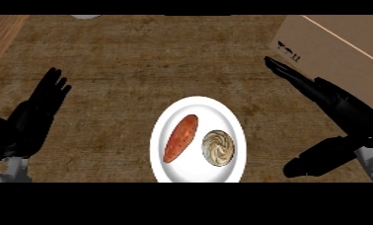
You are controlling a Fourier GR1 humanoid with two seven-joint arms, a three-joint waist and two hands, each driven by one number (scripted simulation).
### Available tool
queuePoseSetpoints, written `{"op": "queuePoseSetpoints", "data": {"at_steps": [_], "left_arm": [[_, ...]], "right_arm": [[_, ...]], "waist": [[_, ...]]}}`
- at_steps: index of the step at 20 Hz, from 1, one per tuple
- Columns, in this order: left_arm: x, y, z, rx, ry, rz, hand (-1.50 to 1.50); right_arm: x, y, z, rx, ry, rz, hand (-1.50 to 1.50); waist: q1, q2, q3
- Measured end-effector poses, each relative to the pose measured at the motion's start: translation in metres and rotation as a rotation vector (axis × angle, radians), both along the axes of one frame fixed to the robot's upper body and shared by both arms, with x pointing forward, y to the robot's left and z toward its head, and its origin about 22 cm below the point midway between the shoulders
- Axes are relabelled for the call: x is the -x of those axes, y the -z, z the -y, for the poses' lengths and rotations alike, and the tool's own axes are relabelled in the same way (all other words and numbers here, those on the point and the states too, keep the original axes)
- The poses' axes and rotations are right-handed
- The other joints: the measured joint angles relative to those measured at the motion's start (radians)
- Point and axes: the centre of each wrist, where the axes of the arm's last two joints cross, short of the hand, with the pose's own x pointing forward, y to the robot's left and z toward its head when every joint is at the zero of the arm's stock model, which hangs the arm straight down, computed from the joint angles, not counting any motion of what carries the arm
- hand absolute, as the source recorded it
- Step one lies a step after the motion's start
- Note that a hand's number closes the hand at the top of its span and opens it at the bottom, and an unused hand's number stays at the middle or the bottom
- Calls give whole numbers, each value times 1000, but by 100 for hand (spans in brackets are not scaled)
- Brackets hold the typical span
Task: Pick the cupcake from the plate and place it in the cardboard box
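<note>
Two things lay on the white plate (197, 108): the cupcake (218, 147) and, beside it, something orange-red, perhaps a sweet potato (180, 138). Right hand (331, 101) hung spread and empty, fingers straight, cupcake below and left of it, cardboard box (331, 51) just beyond its fingertips. Left hand (40, 108) rested open at the left side. Picking hadn't begun, I judged; next, that right hand needed lowering over the cupcake and closing.
</note>
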Motion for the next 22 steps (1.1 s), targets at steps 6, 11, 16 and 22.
{"op": "queuePoseSetpoints", "data": {"at_steps": [6, 11, 16, 22], "left_arm": [[-3, -1, -1, 5, -1, -4, 0], [-3, -4, -3, 5, 15, -1, 0], [-4, -1, -4, 6, 12, 3, 0], [-6, -3, -1, 4, 14, 3, 0]], "right_arm": [[12, -34, -20, 420, 6, 61, -150], [26, -43, -55, 657, 9, 26, -150], [26, -43, -87, 789, 13, -53, -150], [20, -41, -109, 877, 18, -130, -150]], "waist": [[2, 0, -1], [11, 2, -1], [12, 4, 0], [10, 5, 1]]}}
